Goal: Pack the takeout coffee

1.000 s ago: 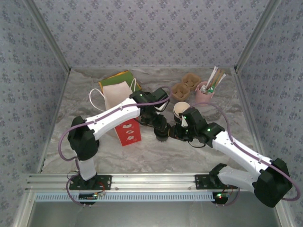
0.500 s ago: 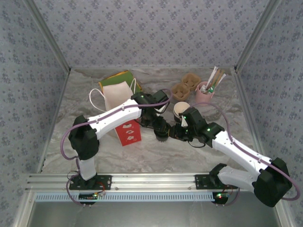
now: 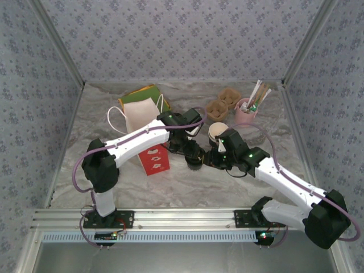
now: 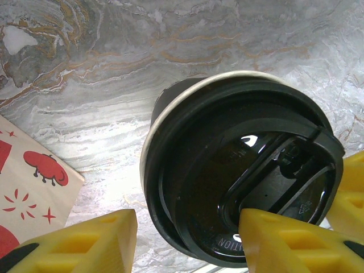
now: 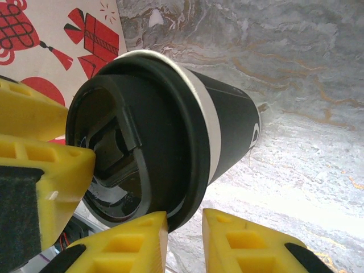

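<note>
The coffee cup (image 3: 195, 163), dark-sleeved, white at the rim and capped with a black lid, is sitting near the middle of the marble table (image 3: 187, 190). It is just right of the red-and-white paper bag (image 3: 139, 116) and between the two claws. The left gripper (image 4: 187, 215) is hovering over the cup on the bag's side with its yellow fingers (image 4: 85, 242) standing spread. One finger is hanging just outside the cup's wall and the other is lying across the lid's top, so the rim is sitting between them without being pinched. The right gripper (image 5: 185, 223) is standing at the opposite side, its fingers drawn almost together with a narrow slit between them. The lid's edge is meeting that slit, but whether the fingers are clamping it cannot be told. The bag's red printed face is showing at the edge of both wrist views, close beside the cup. Just beyond the right gripper a second, pale-topped cup (image 3: 217, 132) is standing. Farther back, a brown pulp cup carrier (image 3: 222, 105) is lying beside a pink cup (image 3: 245, 115) holding sticks and straws. A flat green item (image 3: 142, 94) is lying behind the bag, toward the patterned rear wall.
</note>
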Controlling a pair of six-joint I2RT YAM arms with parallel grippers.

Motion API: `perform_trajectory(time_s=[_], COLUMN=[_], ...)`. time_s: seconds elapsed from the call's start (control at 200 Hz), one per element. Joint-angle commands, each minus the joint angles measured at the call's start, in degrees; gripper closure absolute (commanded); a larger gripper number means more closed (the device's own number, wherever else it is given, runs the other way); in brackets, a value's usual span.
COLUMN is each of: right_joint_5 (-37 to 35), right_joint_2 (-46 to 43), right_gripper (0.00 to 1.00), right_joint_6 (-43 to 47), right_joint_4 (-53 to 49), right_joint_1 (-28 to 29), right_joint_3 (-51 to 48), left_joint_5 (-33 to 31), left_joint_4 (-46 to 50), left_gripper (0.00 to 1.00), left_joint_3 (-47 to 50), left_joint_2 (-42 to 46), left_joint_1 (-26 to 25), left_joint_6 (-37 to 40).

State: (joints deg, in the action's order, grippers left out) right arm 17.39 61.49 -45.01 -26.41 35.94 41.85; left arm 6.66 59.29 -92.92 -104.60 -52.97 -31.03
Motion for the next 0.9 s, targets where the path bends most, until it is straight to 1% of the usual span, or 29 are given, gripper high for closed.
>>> perform_trajectory(time_s=[0.0,0.095,0.17,0.49,0.63,0.76,0.894], right_joint_5=[0.16,2.65,3.98,8.09,8.23,8.31,7.87], right_joint_2=[-1.66,-2.37,-2.04,1.97,3.43,4.72,5.73], right_gripper=[0.76,0.75,0.71,0.58,0.57,0.62,0.64], right_joint_6=[1.47,1.17,1.16,1.04,1.40,1.92,2.45], right_joint_4=[-1.58,-1.05,-0.76,2.25,2.81,2.77,2.40], right_joint_1=[-2.35,-4.91,-6.07,-6.15,-5.63,-5.20,-4.23], right_joint_3=[1.88,2.04,2.46,3.03,3.32,3.40,3.36], left_joint_5=[-3.16,-2.84,-2.36,-1.96,-1.95,-2.04,-2.06], left_joint_4=[2.51,2.42,2.25,2.32,2.41,2.58,2.94], left_gripper=[0.49,0.49,0.49,0.49,0.49,0.49,0.49], left_joint_3=[1.96,1.80,1.45,1.06,0.74,0.52,-0.62], left_joint_2=[-1.33,-1.09,-1.27,-1.30,-1.45,-1.29,-1.31], left_joint_1=[0.36,0.67,0.68,0.68,0.66,0.67,0.76], left_joint_6=[0.96,0.97,0.97,0.79,0.88,0.88,0.91])
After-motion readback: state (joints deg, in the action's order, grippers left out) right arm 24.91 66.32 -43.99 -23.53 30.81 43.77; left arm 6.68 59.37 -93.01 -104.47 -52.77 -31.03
